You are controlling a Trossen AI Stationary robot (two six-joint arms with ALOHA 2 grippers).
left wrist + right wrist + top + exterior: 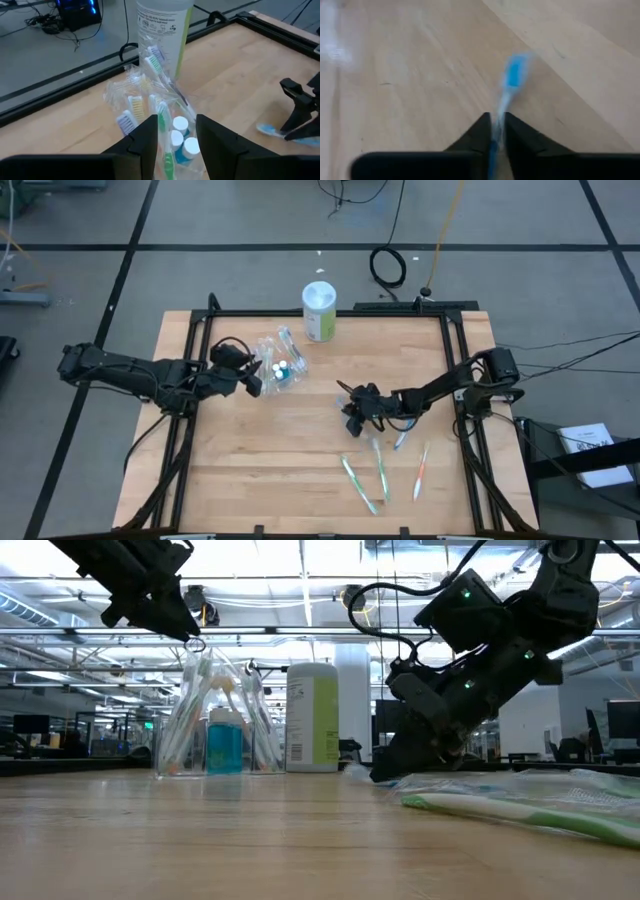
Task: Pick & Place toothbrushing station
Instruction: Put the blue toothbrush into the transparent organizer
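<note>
1. The right gripper (352, 406), just right of centre in the high view, has its jaws clamped on a blue toothbrush (511, 75).
2. The left gripper (256, 376) sits with jaws apart beside the clear container (279, 363), centre-left, which holds brushes and blue tubes (182, 146).
3. Four loose toothbrushes (380, 468) lie lower right of centre.
4. A white-green bottle (319, 311) stands above the container.

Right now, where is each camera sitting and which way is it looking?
High view: above, looking straight down at the wooden table; both arms show.
Low view: at table-top height, looking level across; both arms hang in.
Left wrist view: on the left arm, its open left gripper by the clear crinkly plastic container.
Right wrist view: on the right arm, right gripper pinching a slim blue toothbrush.
High and low views share the white-and-green bottle.
</note>
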